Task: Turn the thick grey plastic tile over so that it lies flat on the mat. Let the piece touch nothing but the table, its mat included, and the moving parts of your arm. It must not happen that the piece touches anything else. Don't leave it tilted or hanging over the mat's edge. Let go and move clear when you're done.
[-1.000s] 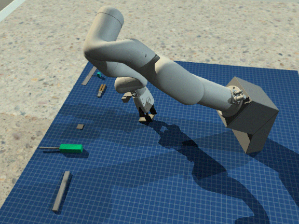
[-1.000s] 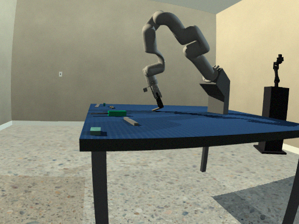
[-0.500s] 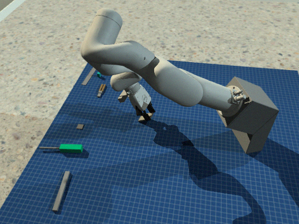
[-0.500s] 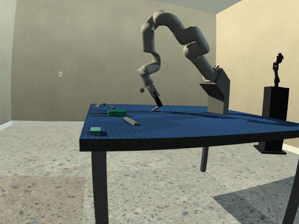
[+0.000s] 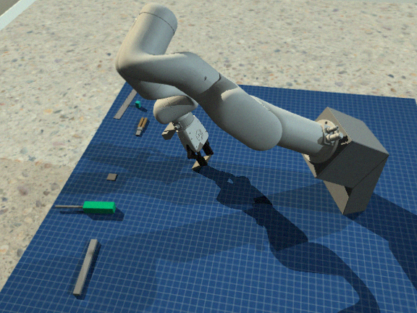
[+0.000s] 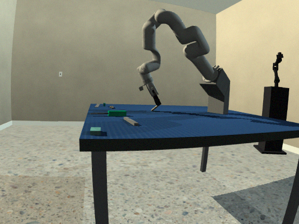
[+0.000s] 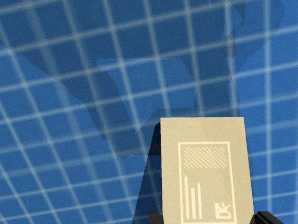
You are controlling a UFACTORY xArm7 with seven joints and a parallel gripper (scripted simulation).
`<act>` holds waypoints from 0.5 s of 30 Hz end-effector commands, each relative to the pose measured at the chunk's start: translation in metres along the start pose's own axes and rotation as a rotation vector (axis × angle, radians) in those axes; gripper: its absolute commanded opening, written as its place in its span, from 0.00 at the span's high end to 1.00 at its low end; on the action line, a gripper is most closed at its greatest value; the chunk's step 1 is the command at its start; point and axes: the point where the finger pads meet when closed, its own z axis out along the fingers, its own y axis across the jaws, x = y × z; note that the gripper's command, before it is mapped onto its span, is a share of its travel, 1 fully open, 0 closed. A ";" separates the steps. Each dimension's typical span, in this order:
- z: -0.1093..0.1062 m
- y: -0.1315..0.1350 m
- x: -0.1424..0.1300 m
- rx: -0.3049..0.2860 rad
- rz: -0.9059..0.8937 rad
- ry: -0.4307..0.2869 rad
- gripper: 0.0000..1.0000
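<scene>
The thick grey tile (image 5: pixel 198 164) (image 6: pixel 154 108) (image 7: pixel 205 165) has a printed white chart on its face in the wrist view. It is tilted, with its lower edge at or just above the blue grid mat (image 5: pixel 217 253) (image 6: pixel 181 129) (image 7: pixel 60 100) near the middle of the table. My gripper (image 5: pixel 200 158) (image 6: pixel 157 103) (image 7: pixel 209 219) is shut on the tile's upper end and slants down toward the mat. Only the fingertips show at the bottom of the wrist view, one on either side of the tile.
Along the mat's left side lie a screwdriver with a green handle (image 5: pixel 98 206) (image 6: pixel 117 113), a long grey bar (image 5: pixel 85 266) (image 6: pixel 131 121), a small grey square (image 5: pixel 111 177), a brown piece (image 5: pixel 141 124), a teal cube (image 5: pixel 137 104) and a grey strip (image 5: pixel 125 104). The arm's base box (image 5: pixel 349 159) (image 6: pixel 218 91) stands at the right.
</scene>
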 end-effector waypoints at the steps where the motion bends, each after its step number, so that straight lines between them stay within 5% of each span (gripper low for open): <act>1: -0.003 0.001 0.001 -0.001 0.002 0.012 0.43; 15: -0.016 0.001 0.008 -0.001 0.002 0.055 0.43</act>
